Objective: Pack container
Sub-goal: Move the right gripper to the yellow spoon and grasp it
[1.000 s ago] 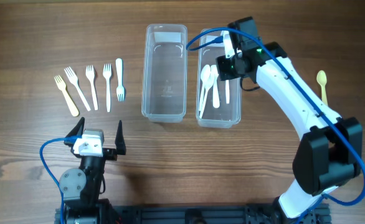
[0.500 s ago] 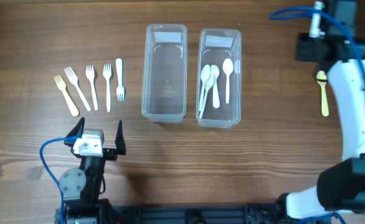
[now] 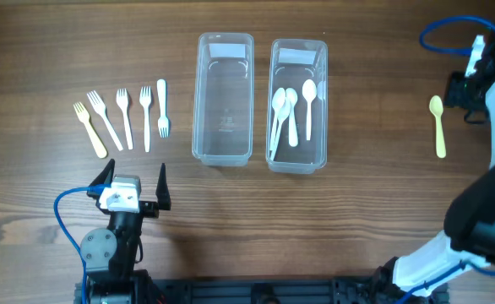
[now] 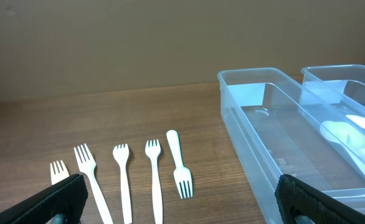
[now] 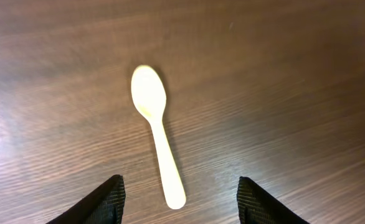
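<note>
The right gripper is hovering over the wooden table with its two fingers standing well apart, gripping nothing. The yellow spoon is lying flat on the wood. Its handle end is sitting well below the fingertips, touching neither of them. Its bowl is pointing away, ahead of the fingertips.

The left gripper is sitting well above the table with its jaws spread wide and nothing between them. Ahead of its left finger, five forks are lying side by side. Ahead of its right finger, an empty clear container is standing. Just beyond that one, further to the right, a second container is holding four white spoons.
</note>
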`<action>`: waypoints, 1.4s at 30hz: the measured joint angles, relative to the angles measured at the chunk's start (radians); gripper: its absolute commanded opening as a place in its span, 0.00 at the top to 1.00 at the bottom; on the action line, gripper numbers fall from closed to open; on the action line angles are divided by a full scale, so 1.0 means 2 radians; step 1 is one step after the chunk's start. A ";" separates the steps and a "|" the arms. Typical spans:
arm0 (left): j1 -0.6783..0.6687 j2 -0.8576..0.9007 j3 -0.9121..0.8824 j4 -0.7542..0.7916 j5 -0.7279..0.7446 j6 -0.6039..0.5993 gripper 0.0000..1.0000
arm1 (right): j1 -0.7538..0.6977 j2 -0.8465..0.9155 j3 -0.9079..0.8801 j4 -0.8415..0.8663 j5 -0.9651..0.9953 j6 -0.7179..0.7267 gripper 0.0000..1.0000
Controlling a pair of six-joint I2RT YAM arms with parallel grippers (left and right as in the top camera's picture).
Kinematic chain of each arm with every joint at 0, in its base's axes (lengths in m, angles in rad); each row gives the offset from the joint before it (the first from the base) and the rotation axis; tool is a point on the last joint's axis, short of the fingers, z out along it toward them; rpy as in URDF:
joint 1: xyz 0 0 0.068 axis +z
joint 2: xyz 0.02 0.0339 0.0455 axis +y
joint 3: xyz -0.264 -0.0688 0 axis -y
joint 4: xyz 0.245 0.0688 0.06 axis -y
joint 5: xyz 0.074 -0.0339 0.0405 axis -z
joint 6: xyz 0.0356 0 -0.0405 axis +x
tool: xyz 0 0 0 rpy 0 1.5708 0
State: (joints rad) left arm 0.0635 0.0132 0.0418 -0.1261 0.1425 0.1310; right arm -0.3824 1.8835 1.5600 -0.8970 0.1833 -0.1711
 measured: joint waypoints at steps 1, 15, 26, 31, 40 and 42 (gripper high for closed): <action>0.000 0.000 0.000 0.000 0.000 0.000 0.00 | -0.002 0.012 0.000 0.000 -0.002 0.000 0.42; 0.000 0.000 0.000 0.000 0.000 0.000 0.00 | -0.003 0.118 0.000 0.011 -0.009 -0.014 0.45; 0.000 0.000 0.000 0.000 0.000 0.000 0.00 | -0.004 0.123 -0.020 0.062 -0.027 -0.058 0.45; 0.000 0.000 0.000 0.000 0.000 0.000 0.00 | -0.005 0.123 -0.029 0.078 -0.028 -0.063 0.45; 0.000 0.000 0.000 0.000 0.000 0.000 0.00 | -0.009 0.116 -0.051 0.111 -0.047 -0.077 0.64; 0.000 0.000 0.000 0.000 0.000 0.000 0.00 | -0.009 0.116 -0.051 0.112 -0.050 -0.078 0.70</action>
State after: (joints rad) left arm 0.0635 0.0132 0.0418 -0.1261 0.1425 0.1310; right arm -0.4011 2.1151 1.4570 -0.6735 0.0830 -0.3267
